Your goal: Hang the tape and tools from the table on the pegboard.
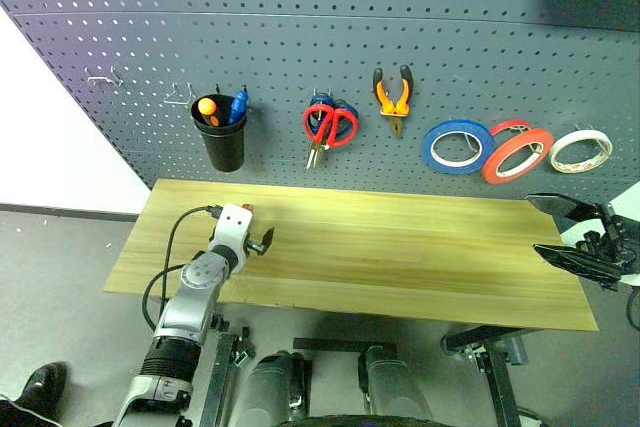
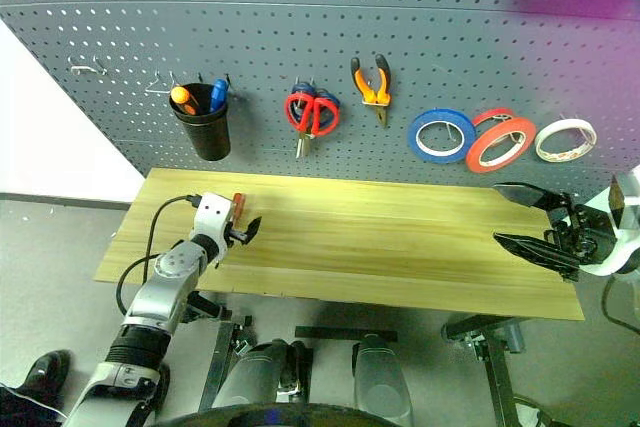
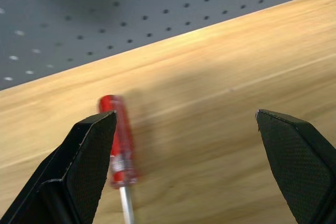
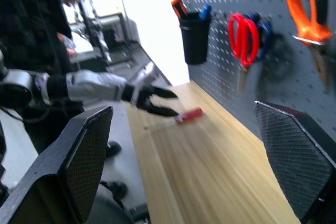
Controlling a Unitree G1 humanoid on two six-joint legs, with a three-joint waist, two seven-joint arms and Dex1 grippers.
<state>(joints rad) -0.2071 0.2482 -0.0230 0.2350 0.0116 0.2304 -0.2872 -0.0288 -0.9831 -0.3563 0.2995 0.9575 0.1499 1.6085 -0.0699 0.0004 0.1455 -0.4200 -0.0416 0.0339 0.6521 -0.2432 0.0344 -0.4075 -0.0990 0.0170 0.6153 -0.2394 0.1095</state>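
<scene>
The screwdriver (image 3: 118, 140) is seen lying flat on the table (image 1: 420, 257) near its left end, close to the pegboard (image 1: 300, 37), with the left gripper (image 4: 160, 102) hovering just beside it, fingers spread apart and holding nothing. On the pegboard the red-handled scissors (image 1: 330, 125), the pliers (image 1: 393, 97) and the tape (image 1: 517, 155) are hung. The right gripper (image 1: 570, 232) is held over the table's right end, jaws wide apart and empty.
</scene>
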